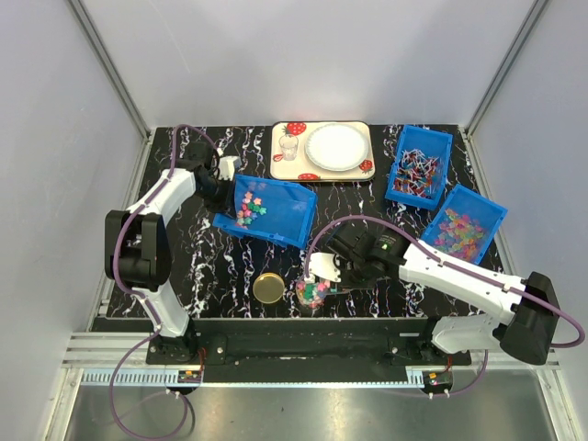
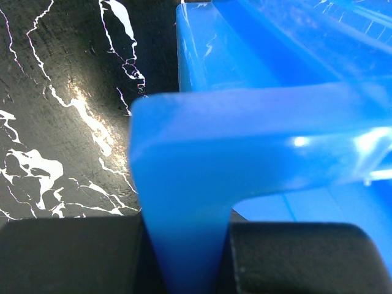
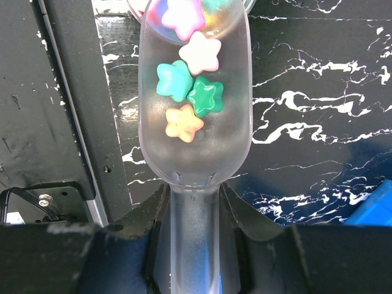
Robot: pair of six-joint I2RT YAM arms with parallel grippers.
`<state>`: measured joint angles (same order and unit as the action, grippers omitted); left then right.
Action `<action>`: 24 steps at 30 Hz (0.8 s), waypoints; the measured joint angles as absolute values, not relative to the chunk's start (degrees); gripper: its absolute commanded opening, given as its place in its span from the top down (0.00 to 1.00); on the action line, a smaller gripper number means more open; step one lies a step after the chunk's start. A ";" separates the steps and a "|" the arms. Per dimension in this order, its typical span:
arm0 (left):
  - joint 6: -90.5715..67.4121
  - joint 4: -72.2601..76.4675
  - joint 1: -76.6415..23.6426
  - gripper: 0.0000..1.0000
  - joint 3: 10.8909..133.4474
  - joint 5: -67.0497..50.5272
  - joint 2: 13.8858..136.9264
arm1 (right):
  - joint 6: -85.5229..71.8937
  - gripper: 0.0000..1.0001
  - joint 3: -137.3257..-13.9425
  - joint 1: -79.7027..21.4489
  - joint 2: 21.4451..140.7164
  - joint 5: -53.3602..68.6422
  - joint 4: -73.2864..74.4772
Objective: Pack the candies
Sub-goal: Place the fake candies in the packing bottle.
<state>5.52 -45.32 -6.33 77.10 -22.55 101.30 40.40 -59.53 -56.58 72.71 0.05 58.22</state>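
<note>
The candies [image 1: 248, 212] are small star-shaped sweets in mixed colours, lying in a blue bin [image 1: 276, 209]. My left gripper [image 1: 218, 180] is shut on that bin's left rim [image 2: 202, 153] and holds it tilted; in the left wrist view the gripper [image 2: 187, 257] pinches the blue wall. My right gripper [image 1: 342, 268] is shut on the handle of a clear scoop [image 3: 195, 141]. The scoop holds several star candies [image 3: 187, 92] and points into a small clear jar [image 1: 312, 292] part full of candies. The jar's rim [image 3: 236, 15] shows at the scoop's tip.
A gold lid [image 1: 269, 288] lies left of the jar. A strawberry tray [image 1: 367, 138] with a white plate [image 1: 336, 146] and a small cup [image 1: 289, 147] stands at the back. Two blue bins on the right hold stick sweets [image 1: 418, 171] and pastel sweets [image 1: 462, 233].
</note>
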 measured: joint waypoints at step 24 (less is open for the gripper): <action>5.52 -45.32 -6.33 1.00 77.10 -22.55 101.30 | 40.18 1.00 -62.96 -57.28 72.27 -0.84 58.46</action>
